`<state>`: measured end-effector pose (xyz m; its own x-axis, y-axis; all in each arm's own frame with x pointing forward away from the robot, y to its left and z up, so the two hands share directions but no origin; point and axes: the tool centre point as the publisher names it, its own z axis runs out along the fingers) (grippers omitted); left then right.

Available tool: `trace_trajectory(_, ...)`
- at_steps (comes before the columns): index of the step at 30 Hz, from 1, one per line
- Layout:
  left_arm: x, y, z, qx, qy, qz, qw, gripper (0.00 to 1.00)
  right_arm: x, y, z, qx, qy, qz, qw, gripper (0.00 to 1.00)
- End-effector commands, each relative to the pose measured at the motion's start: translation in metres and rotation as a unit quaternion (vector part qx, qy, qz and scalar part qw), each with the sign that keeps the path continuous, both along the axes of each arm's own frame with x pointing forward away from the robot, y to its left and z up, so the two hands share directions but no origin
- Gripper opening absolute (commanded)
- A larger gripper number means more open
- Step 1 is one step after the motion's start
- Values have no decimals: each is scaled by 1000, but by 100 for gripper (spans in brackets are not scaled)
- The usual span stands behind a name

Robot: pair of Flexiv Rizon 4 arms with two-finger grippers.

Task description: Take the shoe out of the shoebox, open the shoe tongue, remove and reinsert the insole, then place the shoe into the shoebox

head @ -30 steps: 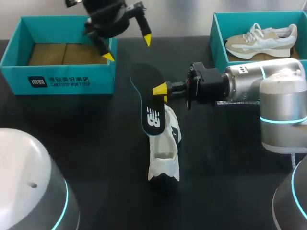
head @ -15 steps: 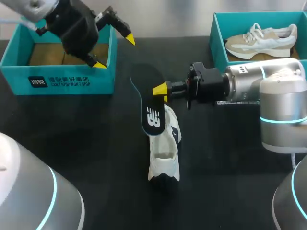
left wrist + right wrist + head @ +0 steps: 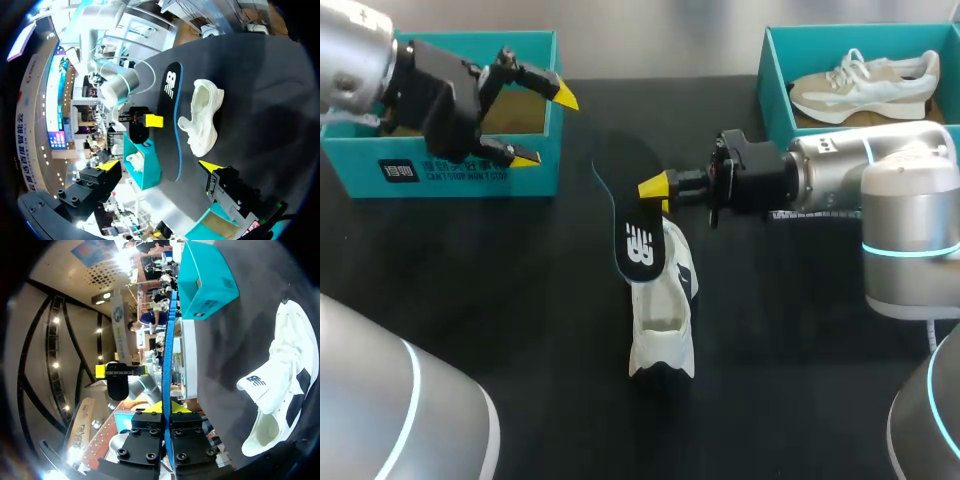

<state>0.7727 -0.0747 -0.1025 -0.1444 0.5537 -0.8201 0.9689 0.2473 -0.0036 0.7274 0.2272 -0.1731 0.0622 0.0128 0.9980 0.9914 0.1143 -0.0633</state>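
**Right arm pinches the insole over the shoe; left arm hangs open by the box**

Head view: The white shoe (image 3: 663, 318) lies on the black table (image 3: 520, 300), between the two boxes and nearer the robot. The black insole (image 3: 636, 205) is out of the shoe. It stands over the shoe's far end, and its logo end overlaps the shoe there; whether the two touch cannot be told. The right gripper (image 3: 655, 187) comes in from the right and pinches the insole's edge. The left gripper (image 3: 546, 128) hovers at the near right corner of the left shoebox (image 3: 460, 172), fingers spread with nothing between them. The right shoebox (image 3: 772, 95) holds a beige sneaker (image 3: 865, 85).

Left wrist view: The left gripper (image 3: 159, 166) has its yellow tips wide apart. Ahead of it the insole (image 3: 172, 112) runs beside the white shoe (image 3: 202, 117) without meeting it. The right gripper (image 3: 151, 121) grips the insole's far edge, and the right shoebox (image 3: 150, 167) sits behind it.

Right wrist view: The right gripper (image 3: 167, 407) is pressed onto the insole (image 3: 169, 340), which is seen edge-on running straight out between the fingers. The white shoe (image 3: 280, 385) lies on the table to one side, and the left shoebox (image 3: 205, 280) stands farther ahead.
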Motion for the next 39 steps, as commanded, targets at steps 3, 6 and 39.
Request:
trace_trajectory(3, -2, 6, -7, -226, -52, -4, 973, 100, -1, 1, 0, -1, 0, -1, 1000, 0)
trace_trajectory(6, -2, 6, -7, -226, -52, -4, 973, 100, -1, 1, 0, -1, 0, -1, 1000, 0)
trace_trajectory(39, 17, -14, -71, -212, -59, 44, 974, 100, -1, 1, 0, -1, 0, -1, 1000, 0)
